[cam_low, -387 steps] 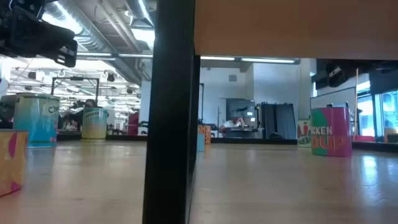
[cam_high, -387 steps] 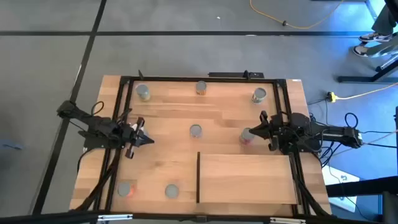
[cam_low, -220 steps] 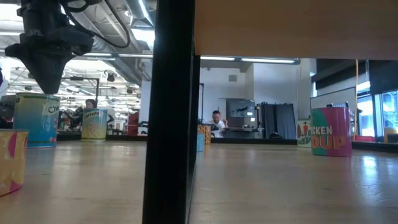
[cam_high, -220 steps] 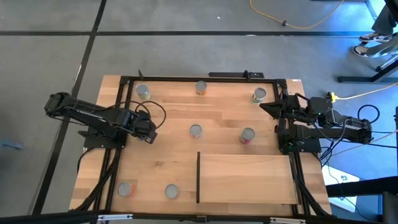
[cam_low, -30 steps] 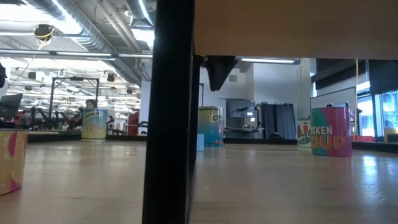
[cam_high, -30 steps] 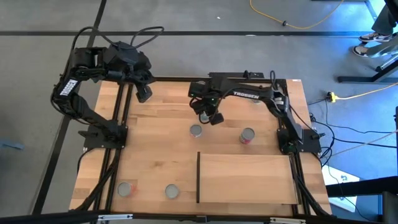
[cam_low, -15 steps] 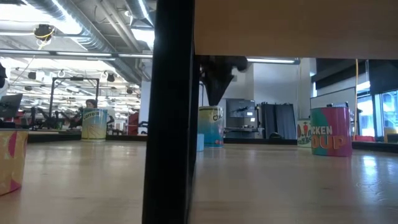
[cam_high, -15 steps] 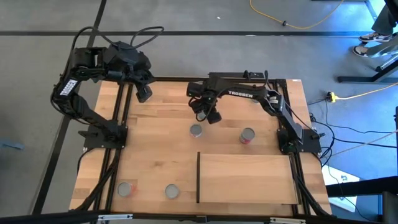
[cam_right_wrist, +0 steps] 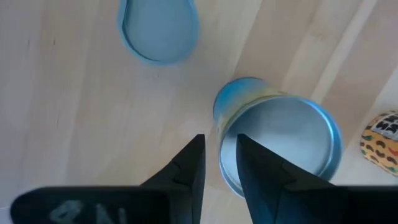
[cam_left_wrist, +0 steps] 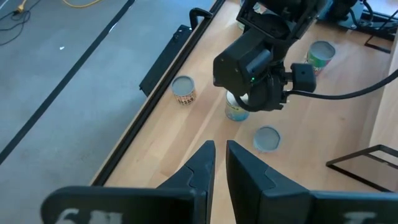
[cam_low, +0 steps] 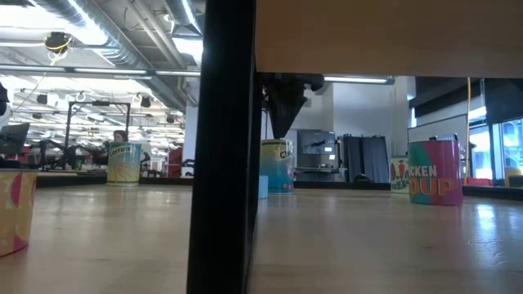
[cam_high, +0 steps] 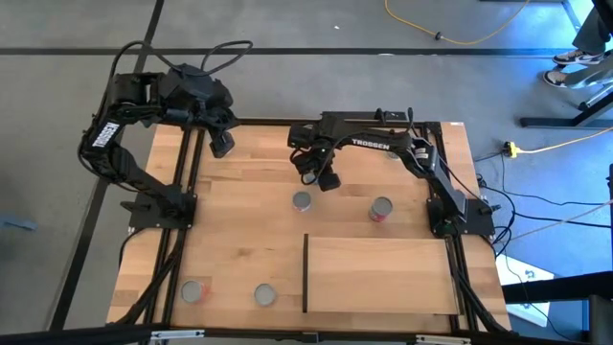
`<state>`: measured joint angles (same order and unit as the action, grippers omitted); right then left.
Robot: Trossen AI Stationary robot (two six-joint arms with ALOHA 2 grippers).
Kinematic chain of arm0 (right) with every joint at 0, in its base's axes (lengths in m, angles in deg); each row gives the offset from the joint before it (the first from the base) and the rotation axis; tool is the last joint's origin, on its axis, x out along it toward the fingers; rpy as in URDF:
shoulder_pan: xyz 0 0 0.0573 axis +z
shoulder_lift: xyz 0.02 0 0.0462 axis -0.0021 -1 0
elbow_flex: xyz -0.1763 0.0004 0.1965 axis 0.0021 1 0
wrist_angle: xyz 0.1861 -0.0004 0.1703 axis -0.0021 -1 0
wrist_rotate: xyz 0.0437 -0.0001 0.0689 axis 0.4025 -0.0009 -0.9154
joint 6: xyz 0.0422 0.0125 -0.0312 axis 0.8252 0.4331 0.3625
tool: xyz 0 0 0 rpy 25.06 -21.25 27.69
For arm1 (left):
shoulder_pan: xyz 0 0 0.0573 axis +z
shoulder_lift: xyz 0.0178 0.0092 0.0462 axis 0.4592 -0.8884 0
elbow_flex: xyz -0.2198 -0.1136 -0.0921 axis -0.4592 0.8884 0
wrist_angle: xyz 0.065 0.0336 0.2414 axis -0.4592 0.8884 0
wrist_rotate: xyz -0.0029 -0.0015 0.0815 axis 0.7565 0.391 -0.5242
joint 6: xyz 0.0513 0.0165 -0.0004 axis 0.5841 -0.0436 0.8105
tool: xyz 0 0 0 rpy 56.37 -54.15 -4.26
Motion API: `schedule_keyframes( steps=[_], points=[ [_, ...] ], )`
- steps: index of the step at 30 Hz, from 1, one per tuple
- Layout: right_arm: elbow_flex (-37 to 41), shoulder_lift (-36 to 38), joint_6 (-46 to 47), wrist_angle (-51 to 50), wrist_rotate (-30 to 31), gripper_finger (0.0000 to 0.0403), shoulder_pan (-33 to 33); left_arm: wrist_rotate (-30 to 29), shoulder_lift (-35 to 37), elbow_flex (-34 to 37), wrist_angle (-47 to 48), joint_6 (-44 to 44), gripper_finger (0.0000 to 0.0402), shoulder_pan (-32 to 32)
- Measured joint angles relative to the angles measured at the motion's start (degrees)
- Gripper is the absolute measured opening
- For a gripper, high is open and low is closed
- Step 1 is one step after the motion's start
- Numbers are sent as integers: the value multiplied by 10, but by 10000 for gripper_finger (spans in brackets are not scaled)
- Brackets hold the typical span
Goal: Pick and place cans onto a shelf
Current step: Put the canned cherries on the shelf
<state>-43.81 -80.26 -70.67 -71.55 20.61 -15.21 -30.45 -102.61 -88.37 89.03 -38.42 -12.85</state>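
Observation:
A teal can [cam_right_wrist: 277, 143] stands upright on the table's far middle [cam_low: 278, 167]. My right gripper [cam_right_wrist: 221, 171] points down at it, its fingers a narrow gap apart, one finger outside the can's wall and one over its silver top. In the low view its tips [cam_low: 282, 131] end right at the can's top edge. My left gripper [cam_high: 221, 144] hangs high over the far left corner, its fingers [cam_left_wrist: 205, 162] close together with nothing between. The shelf [cam_high: 383, 278] is the light board at the near right. My right gripper comes from above, pointing down, and the teal can's rim [cam_right_wrist: 219, 146] lies in the gap between its two fingers. Whether the fingers touch the rim, I cannot tell. The can stands upright with its base on the table.
More cans stand at mid-table [cam_high: 302, 201], right of it with a red label [cam_high: 380, 209], and near the front left [cam_high: 195, 291] [cam_high: 264, 295]. An orange can [cam_left_wrist: 183, 90] and a green one [cam_left_wrist: 320, 55] stand by the far edge. The shelf's dark strip [cam_high: 306, 273] faces left.
My right gripper has come down over the teal can until its tips reach the can's top edge, then stopped. The can has moved from the table's far left to its far middle.

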Motion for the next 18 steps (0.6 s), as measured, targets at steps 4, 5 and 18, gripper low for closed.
schedule_keyframes(
  steps=[4,5,18],
  points=[
    [0,0,0,-1,-1,92,0,0,0,0,0,0,33,0],
    [0,0,0,2,-1,92,0,0,0,0,0,0,33,0],
    [-2,-30,45,24,-11,92,0,-1,0,0,0,0,33,0]
  ],
)
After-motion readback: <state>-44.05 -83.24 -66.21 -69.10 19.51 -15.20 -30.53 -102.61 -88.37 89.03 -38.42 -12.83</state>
